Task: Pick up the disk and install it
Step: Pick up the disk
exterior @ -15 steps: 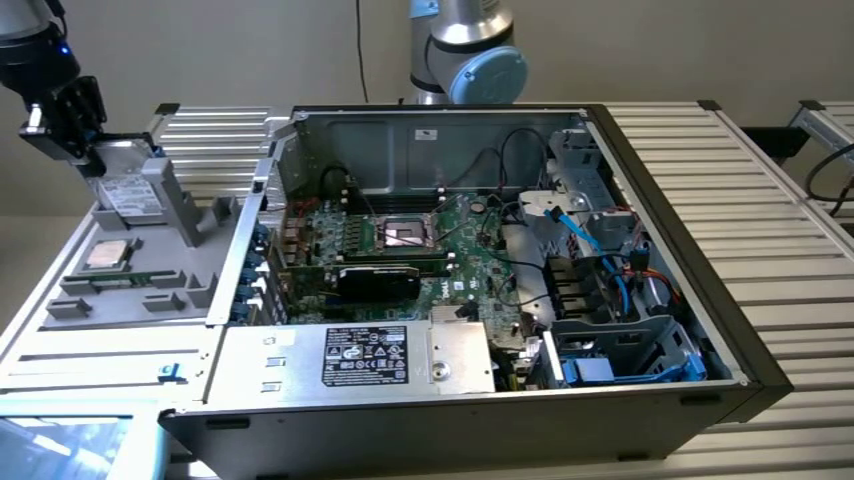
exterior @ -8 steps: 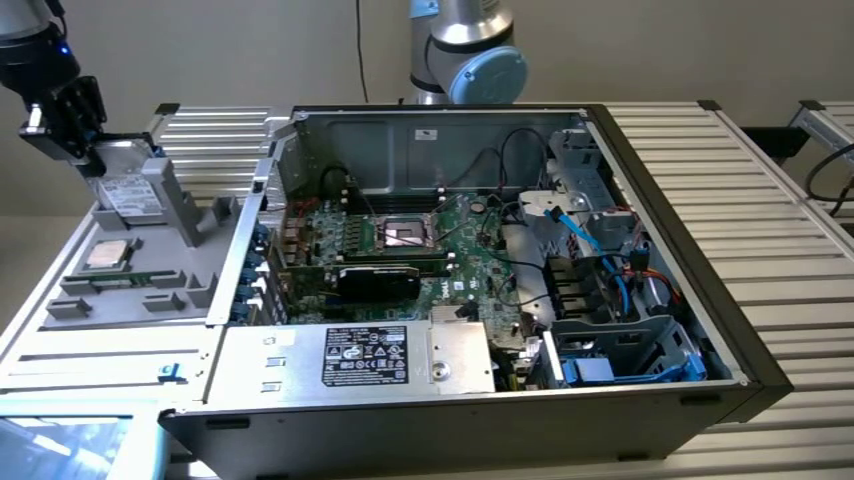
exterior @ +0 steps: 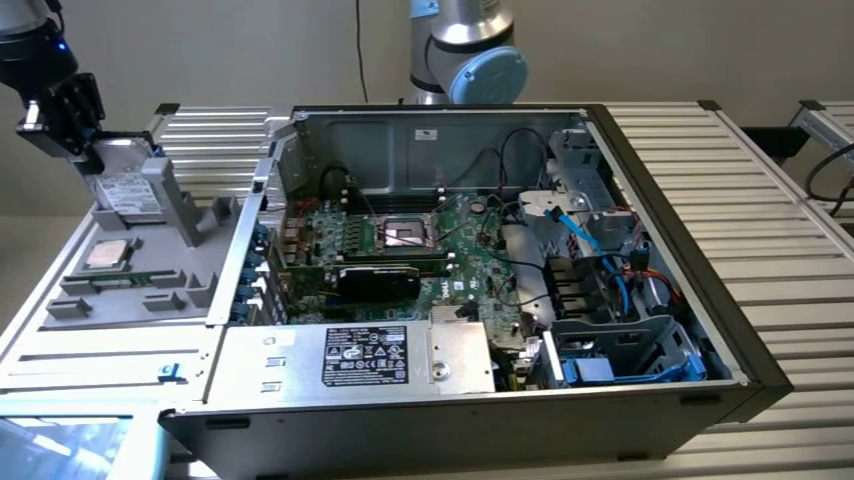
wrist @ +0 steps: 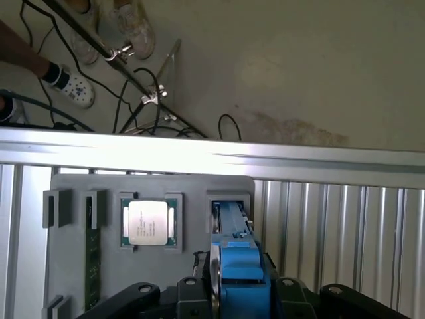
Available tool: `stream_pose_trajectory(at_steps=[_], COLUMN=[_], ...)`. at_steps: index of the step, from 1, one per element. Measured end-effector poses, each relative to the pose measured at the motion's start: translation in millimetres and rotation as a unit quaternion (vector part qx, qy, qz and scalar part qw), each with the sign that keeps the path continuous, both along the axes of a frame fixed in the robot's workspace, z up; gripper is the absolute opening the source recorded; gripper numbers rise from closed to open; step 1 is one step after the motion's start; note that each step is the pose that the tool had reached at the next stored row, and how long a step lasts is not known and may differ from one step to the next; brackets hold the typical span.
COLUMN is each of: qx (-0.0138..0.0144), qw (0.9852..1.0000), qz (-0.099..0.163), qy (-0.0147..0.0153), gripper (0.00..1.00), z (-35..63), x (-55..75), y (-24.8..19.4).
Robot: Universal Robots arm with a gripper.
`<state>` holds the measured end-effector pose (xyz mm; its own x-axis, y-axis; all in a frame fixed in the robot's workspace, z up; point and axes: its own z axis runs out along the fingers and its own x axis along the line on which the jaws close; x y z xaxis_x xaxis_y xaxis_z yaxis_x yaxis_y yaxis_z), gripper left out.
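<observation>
The disk (exterior: pixel 128 190) is a silver drive with a white label, standing on edge in a slot of the grey holder tray (exterior: pixel 147 290) at the exterior view's left. My gripper (exterior: pixel 94 158) is at the disk's upper end. In the wrist view the disk's blue carrier frame (wrist: pixel 236 256) runs edge-on from the tray slot up between my gripper's (wrist: pixel 236 289) fingers, which sit against both its sides. The disk still rests in the slot.
A square CPU chip (wrist: pixel 147 222) and a green memory stick (wrist: pixel 93 266) lie in the same tray. The open computer case (exterior: pixel 667 250), with its motherboard and labelled power supply (exterior: pixel 360 355), lies to the exterior view's right. A person's shoes (wrist: pixel 70 86) and cables are on the floor beyond the table.
</observation>
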<state>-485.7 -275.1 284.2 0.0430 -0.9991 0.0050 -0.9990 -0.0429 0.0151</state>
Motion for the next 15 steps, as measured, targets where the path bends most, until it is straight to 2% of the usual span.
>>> stream_pose_trajectory(at_steps=[15], qx=[0.0000], qw=[1.0000], qz=[0.001], qy=[0.0002], gripper=[0.39], z=[0.8], x=[0.0], y=[-0.2])
